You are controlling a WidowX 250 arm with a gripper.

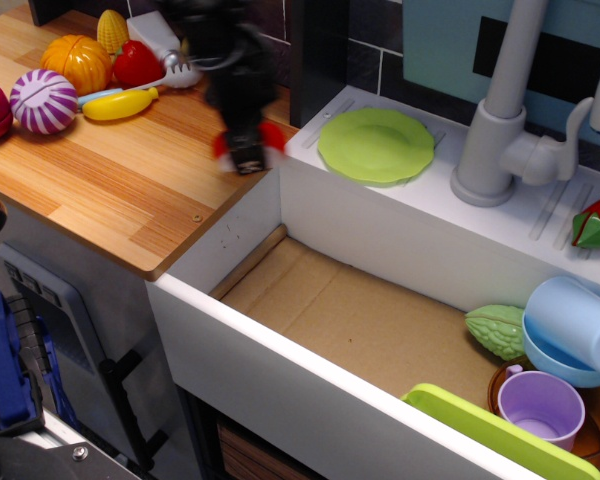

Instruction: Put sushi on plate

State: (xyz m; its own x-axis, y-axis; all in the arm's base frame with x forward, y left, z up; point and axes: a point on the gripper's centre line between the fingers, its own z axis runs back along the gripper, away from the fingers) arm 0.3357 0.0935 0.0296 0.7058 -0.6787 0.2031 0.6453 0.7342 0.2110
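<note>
My black gripper, blurred by motion, is shut on the sushi, whose red top shows on both sides of the fingers. It holds the sushi at the right edge of the wooden counter. The round light-green plate lies flat on the white sink ledge, just to the right of the gripper. The sushi's white base shows below the red on both sides of the fingers.
Toy fruit and vegetables sit at the counter's back left: an orange pumpkin, a purple onion, a yellow banana. A grey faucet stands right of the plate. The sink basin holds cups, a green gourd and a lime tray.
</note>
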